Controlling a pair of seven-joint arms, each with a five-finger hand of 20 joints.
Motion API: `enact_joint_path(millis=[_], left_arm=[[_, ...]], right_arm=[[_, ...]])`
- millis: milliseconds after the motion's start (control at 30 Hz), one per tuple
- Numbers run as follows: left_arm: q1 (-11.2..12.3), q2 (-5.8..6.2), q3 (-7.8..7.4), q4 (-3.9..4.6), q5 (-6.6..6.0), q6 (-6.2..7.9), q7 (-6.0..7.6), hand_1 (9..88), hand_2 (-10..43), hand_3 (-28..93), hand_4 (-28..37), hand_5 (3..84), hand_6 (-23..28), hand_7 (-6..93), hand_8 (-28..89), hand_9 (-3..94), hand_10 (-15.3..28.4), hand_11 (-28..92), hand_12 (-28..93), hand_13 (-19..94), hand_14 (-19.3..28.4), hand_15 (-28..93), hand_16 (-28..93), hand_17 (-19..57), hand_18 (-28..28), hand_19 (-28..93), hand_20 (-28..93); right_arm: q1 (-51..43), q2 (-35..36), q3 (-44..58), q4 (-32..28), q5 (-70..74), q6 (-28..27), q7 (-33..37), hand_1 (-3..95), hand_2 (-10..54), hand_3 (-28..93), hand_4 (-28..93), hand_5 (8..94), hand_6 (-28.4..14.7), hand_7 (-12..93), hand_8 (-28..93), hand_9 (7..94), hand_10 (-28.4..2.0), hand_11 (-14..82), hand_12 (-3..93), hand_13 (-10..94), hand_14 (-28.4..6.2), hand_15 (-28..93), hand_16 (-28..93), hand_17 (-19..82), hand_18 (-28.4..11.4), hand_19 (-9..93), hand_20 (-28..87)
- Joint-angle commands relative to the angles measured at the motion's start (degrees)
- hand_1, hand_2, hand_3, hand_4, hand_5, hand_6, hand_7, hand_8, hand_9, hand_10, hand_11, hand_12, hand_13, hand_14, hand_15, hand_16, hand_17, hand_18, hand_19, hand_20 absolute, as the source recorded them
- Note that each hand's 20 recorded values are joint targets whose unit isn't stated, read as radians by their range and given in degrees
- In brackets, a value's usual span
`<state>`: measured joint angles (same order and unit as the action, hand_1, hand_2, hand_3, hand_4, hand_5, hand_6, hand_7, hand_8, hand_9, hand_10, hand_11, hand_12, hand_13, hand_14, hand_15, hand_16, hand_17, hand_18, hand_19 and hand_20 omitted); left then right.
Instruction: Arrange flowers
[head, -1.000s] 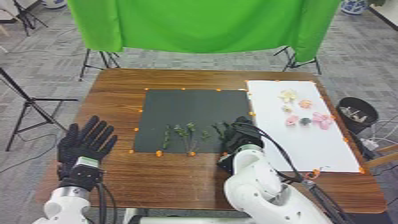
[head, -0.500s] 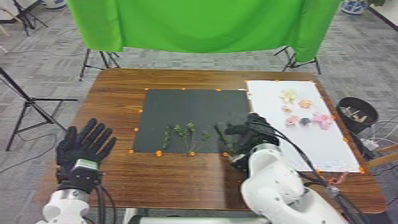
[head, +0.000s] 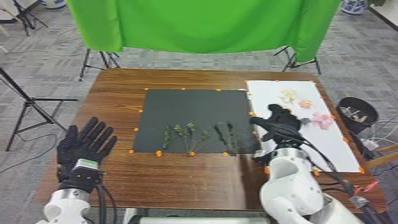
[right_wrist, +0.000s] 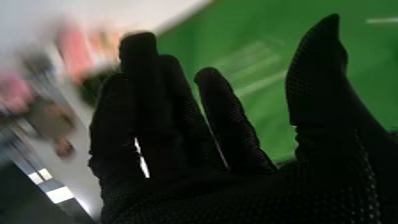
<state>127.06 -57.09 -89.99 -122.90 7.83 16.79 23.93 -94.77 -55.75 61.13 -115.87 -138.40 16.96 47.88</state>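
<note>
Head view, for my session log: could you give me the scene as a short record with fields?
right hand: open, over the white sheet
left hand: open, at the table's left side
stems: green, side by side on the near part of the black sheet
flowers: yellow, peach and pink, on the white sheet
arrangement: stems and flowers on separate sheets
beside table: bin on the right
beyond table: green cloth

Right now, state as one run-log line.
right hand: open, above white rectangular sheet | left hand: open, left of dark rectangular mat | green leafy stems: on mat | pink and cream flower heads: on sheet
</note>
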Motion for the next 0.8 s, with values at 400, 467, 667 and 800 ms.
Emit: enact_joint_path(millis=[400,467,667,800], left_arm=[[1.43,-1.21,0.35,0.06,-0.5,-0.48,0.44,26.8,16.7,69,-28.3,40.7,10.6,14.4,-9,32.3,16.6,25,11,22,17.1,41,-8,-6.9,15.1,38,8],[1.12,-1.19,0.69,0.5,-0.89,-1.62,1.24,26.8,16.7,70,-28.3,40.7,10.6,14.4,-9,32.4,16.5,25,11,22,17.1,41,-8,-6.9,15.2,38,8],[1.31,-1.21,0.73,0.3,-0.54,-1.8,1.27,26.8,16.4,70,-28.3,40.7,10.5,14.4,-9,32.8,16.4,25,11,23,17.0,41,-8,-6.8,15.1,38,8],[1.28,-1.12,0.69,0.37,-0.61,-1.58,1.41,26.8,16.3,70,-28.3,40.7,10.4,14.5,-9,32.9,16.4,25,11,23,17.1,41,-8,-6.7,15.1,38,8]], right_arm=[[2.75,5.0,11.64,10.16,11.16,-20.87,-7.81,43.4,5.4,89,-28,43.8,-9.2,12,-12,40.0,-13.2,11.5,8.2,35,-13.4,19,11,21,-19.4,73,25],[3.5,4.65,10.9,11.92,11.57,-23.37,-7.83,45.9,7.4,88,-28,44.4,-7.9,13,-12,41.6,-12.3,11.5,7.9,37,-12.5,18,12,21,-18.7,72,25],[2.04,4.79,8.76,12.93,9.19,-16.29,-6.08,51.2,9.9,83,-28,56.3,-2.8,15,-13,60.8,-11.6,13.3,12.0,48,-10.4,20,16,24,-17.1,73,29],[1.6,4.96,8.42,12.05,8.16,-14.16,-5.49,55.3,5.2,75,-28,68.9,-0.8,17,-4,73.7,-11.7,13.0,18.3,54,-9.6,23,18,24,-16.9,73,33]])
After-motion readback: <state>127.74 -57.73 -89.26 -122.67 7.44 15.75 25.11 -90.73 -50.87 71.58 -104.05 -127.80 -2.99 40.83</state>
